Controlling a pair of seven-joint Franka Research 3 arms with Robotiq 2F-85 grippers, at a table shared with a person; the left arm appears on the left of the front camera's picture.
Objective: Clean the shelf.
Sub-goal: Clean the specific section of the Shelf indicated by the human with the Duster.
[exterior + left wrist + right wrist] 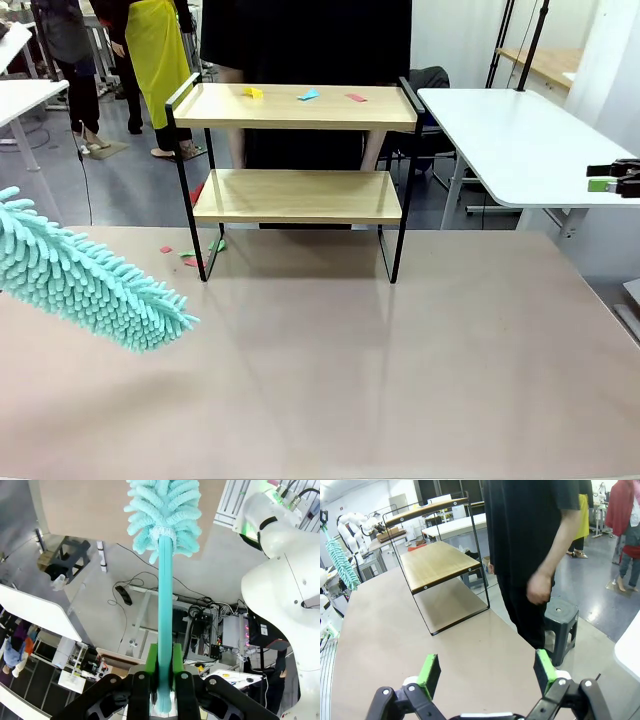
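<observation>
The shelf stands in the upper middle of the front view, its four black legs on the far part of the worktop. Three small scraps lie on its top board: a yellow one, a blue one and a red one. What they are made of is too small to tell. The lower board looks bare. A few more scraps lie on the worktop by the shelf's front left leg.

A teal fluffy duster slants in at the lower left of that frame, above the worktop and well apart from the shelf. The left edge cuts off its handle. In the left wrist view the left jaws are closed tight on that handle, a green pad pressing on each side. The duster's head runs out of the top of the frame, so its tip is cut off.

In the right wrist view the right jaws stand wide apart with nothing between the pads. The shelf sits at the upper left there, rolled askew with the wrist.

A person in black stands just behind the shelf, the upper body cut off by the frame's top edge. One loosely curled hand hangs at the side.
</observation>
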